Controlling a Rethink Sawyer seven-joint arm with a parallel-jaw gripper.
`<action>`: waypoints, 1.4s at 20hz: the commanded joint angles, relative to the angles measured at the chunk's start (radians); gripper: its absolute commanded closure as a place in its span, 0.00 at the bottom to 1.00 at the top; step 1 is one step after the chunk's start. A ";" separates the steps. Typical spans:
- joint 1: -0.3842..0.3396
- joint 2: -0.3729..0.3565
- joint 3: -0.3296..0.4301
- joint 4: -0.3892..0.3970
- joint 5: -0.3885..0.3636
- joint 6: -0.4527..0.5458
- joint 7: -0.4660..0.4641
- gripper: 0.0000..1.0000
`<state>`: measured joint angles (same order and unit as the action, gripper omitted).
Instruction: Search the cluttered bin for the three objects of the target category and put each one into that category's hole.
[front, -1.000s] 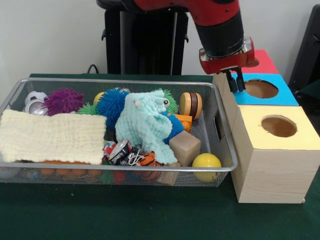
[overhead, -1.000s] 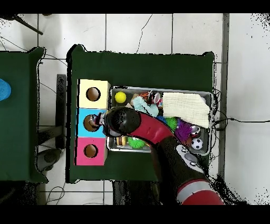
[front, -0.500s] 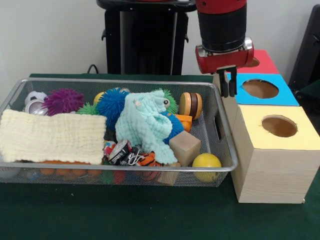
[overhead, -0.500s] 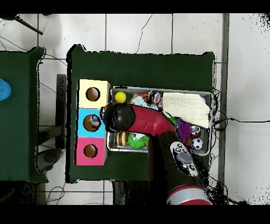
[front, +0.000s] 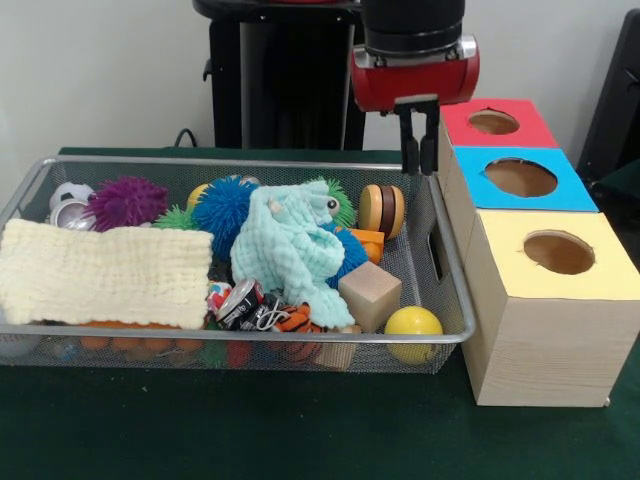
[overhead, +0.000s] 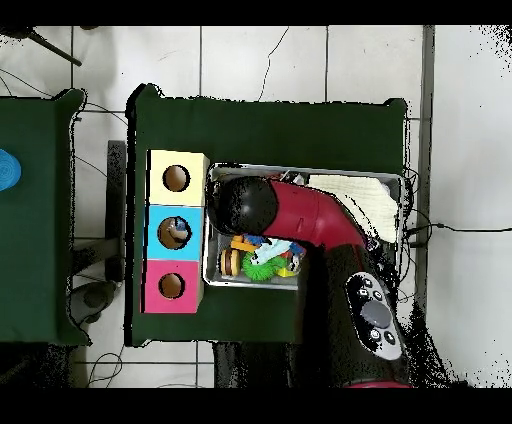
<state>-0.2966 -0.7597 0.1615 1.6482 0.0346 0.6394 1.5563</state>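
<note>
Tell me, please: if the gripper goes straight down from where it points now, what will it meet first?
Probably the wooden yo-yo or the bin floor beside it. The gripper hangs, fingers down, above the wire bin's end nearest the boxes, empty. Depth is unclear, and the arm hides this spot from overhead.

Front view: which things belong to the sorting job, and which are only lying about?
Job: gripper; bin with its clutter; red box; blue box; yellow box.
Lying about: cable; side table; blue thing on it.
</note>
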 joint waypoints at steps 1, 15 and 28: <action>0.002 -0.027 -0.035 -0.103 -0.110 0.123 0.010 1.00; 0.035 -0.017 -0.089 -0.175 -0.368 0.065 -0.028 0.00; 0.022 -0.033 -0.030 -0.197 -0.548 -0.023 -0.137 0.00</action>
<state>-0.2619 -0.7990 0.0834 1.4678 -0.3973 0.6551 1.5563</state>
